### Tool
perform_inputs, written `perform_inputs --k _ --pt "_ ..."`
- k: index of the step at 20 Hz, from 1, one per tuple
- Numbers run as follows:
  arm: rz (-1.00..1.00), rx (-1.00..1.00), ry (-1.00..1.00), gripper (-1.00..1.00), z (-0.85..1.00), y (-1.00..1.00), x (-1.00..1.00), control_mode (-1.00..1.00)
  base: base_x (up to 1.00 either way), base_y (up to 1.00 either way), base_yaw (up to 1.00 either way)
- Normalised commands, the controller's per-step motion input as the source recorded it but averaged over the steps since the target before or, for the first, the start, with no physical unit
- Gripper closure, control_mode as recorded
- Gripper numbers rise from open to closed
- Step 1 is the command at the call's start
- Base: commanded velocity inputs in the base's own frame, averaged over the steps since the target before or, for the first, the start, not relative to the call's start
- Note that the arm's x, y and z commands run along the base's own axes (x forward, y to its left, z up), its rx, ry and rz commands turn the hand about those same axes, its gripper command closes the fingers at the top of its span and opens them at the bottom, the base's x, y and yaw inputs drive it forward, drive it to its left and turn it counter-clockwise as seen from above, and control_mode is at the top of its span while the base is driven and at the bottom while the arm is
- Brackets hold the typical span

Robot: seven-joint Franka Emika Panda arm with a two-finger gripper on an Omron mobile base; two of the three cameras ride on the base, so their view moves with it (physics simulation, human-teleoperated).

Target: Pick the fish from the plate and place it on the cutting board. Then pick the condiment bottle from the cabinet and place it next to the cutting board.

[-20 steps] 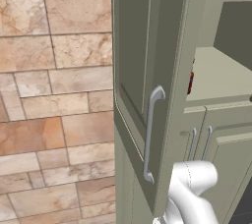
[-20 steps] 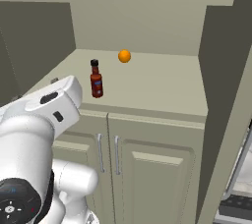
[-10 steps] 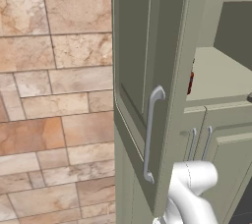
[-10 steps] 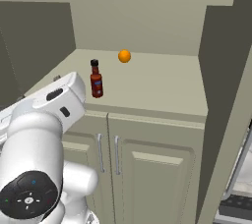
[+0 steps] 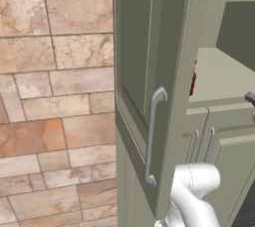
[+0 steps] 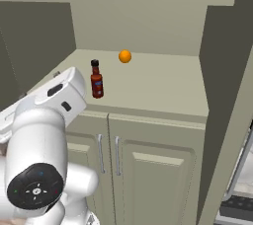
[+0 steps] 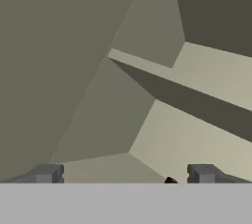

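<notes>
In the hand view the gripper (image 7: 123, 174) shows its two dark tips low in the frame, spread wide with nothing between them, looking into the pale recess of the cabinet (image 6: 148, 21). Just between those tips, at the bottom edge, a small black speck peeks up; it is probably the bottle's cap, though too little shows to be sure. In the right base view the white arm fills the lower left, its hand end reaching up toward the condiment bottle (image 6: 96, 79), which stands upright left of centre near the front edge of the shelf (image 6: 163, 83), its long axis vertical. So the bottle seems to lie just ahead of and below the open jaws, and the next move likely calls for a descent and a sideways grip on its body. Farther back on the shelf, toward the upper middle, sits a small orange ball (image 6: 125, 56), well apart from the bottle. In the left base view the open cabinet door (image 5: 144, 71) with its curved silver handle (image 5: 152, 134) stands mid-frame, a sliver of the red bottle showing past its edge, and a tiled stone wall (image 5: 55, 96) fills the left.
</notes>
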Motion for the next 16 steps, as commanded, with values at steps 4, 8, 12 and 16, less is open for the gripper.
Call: perform_inputs --k 4,8,12,16 --pt "-0.05 0.04 -0.10 -1.00 -0.38 0.28 0.16 -1.00 0.00 0.00 0.00" --pt "-0.05 0.05 -0.07 -1.00 -0.40 0.25 0.19 -1.00 0.00 0.00 0.00" --pt "-0.05 0.07 -0.05 -1.00 -0.36 0.20 0.20 -1.00 0.00 0.00 0.00" --pt "-0.06 0.08 -0.01 -1.00 -0.35 0.15 0.24 -1.00 0.00 0.00 0.00"
